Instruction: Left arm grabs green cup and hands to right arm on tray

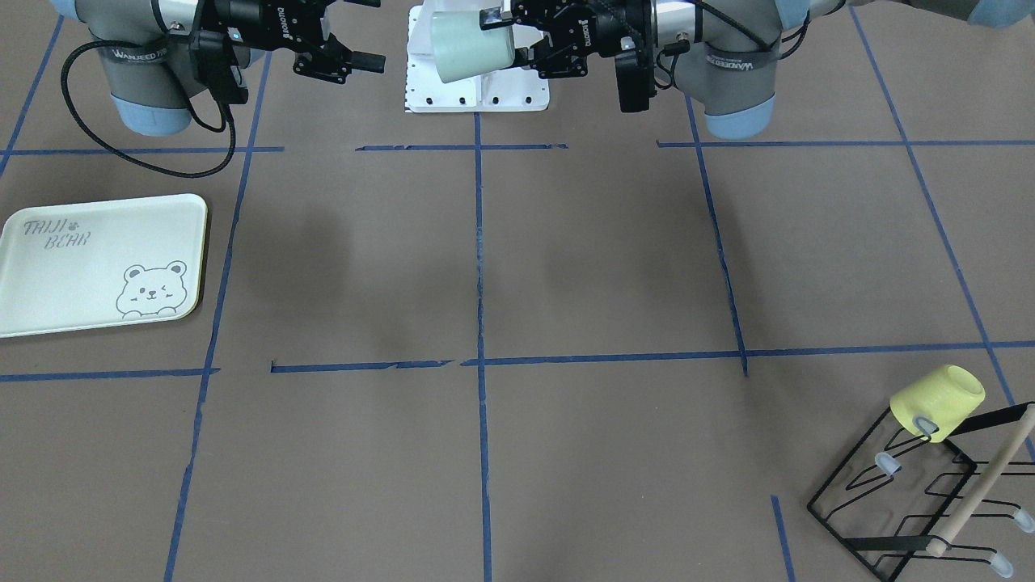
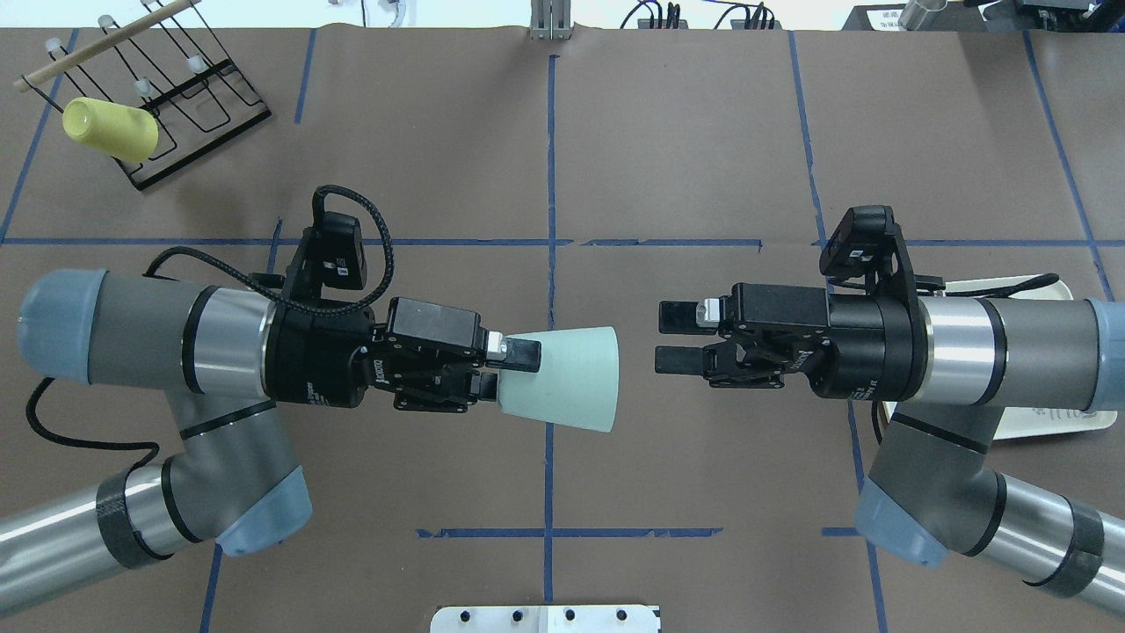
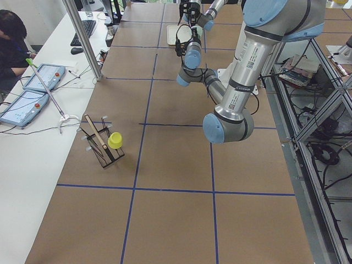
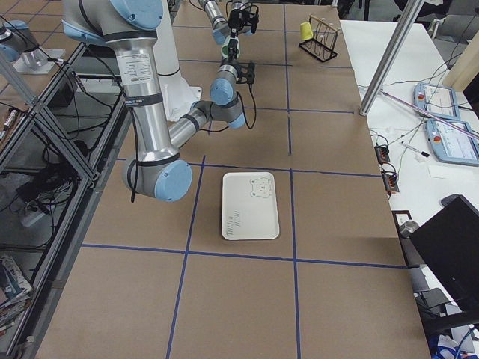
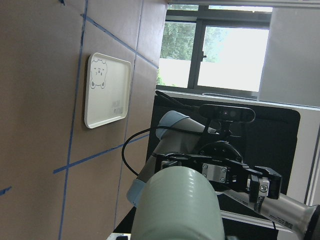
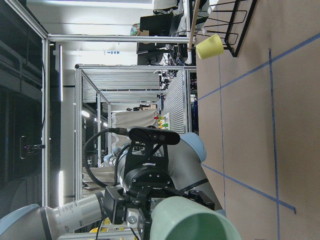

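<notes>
Nearest the robot, a flat white metal mounting plate is seen at the edge of the brown paper-covered desk, which is crossed by blue tape lines.

Beyond the plate, the small pale mint-green plastic cup is held on its side in the air over the middle of the desk. It is clamped at its narrower closed end by the jaws of the silver-grey tubular left arm, and its open rim is turned towards the silver-grey tubular right arm. The right arm's jaws are spread wide and nothing is held in them. They are pointed at the cup's rim from near by, but the cup is not touched by them.

The flat cream-green rectangular tray with a grey bear drawing is laid on the desk on the robot's right, partly under the right arm and well apart from the cup.

Farthest away, at the far left corner, a small yellow plastic cup is hung on a black wire rack, which is topped by a wooden rod.
</notes>
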Available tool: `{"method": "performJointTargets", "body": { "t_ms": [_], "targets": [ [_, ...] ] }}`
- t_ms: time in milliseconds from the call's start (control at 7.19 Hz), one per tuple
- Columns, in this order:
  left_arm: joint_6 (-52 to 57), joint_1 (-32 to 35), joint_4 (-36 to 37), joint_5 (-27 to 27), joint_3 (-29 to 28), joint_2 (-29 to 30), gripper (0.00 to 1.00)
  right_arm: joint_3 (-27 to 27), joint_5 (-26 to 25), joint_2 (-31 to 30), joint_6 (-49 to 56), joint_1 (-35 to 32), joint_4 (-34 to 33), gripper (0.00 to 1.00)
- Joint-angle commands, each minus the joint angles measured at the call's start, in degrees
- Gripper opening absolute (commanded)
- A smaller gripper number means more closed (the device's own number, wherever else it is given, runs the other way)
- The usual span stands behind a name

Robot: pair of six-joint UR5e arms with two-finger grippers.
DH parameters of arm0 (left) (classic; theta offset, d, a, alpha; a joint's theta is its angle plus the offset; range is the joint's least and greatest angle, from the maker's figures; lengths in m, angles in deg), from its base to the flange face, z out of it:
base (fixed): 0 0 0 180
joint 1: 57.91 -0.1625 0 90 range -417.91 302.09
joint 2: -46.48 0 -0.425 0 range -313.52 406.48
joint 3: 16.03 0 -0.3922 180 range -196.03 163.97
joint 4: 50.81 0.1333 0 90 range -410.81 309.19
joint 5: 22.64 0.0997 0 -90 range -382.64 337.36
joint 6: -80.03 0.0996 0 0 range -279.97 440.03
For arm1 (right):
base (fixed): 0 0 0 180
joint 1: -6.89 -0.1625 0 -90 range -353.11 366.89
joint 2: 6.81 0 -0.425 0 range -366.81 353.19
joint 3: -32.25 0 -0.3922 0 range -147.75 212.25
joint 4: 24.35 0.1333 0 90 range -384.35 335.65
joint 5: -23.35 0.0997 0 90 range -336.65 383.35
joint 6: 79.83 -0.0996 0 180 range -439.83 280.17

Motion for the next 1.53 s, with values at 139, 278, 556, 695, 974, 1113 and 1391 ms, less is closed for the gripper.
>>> {"method": "performJointTargets", "body": {
  "t_ms": [139, 278, 556, 695, 974, 1113, 1391],
  "targets": [
    [0.1, -1.3, -2.0, 1.8, -1.7, -0.2, 0.22, 0.3, -1.3, 0.4, -0.1, 0.3, 0.0, 1.00],
    [0.1, -1.3, -2.0, 1.7, -1.9, -0.3, 0.22, 0.6, -1.5, 0.4, -0.9, 0.4, -0.1, 0.99],
    [0.1, -1.3, -2.0, 1.8, -2.0, -0.1, 0.22, 0.0, -3.1, 2.3, -2.5, 1.8, -1.1, 0.99],
    [0.1, -1.3, -2.0, 1.8, -2.0, -0.2, 0.22, 0.0, -4.0, 3.1, -2.5, 2.6, -2.0, 0.99],
    [0.1, -1.3, -2.0, 1.8, -2.0, -0.2, 0.22, 0.0, -4.1, 3.4, -2.4, 3.4, -2.8, 0.99],
    [0.1, -1.3, -2.0, 1.8, -2.0, -0.2, 0.22, 0.0, -4.1, 3.5, -2.4, 3.8, -3.6, 0.99],
    [0.1, -1.3, -2.1, 1.8, -2.0, -0.3, 0.22, -0.1, -4.1, 3.5, -2.4, 4.2, -4.8, 0.96]
  ]
}}
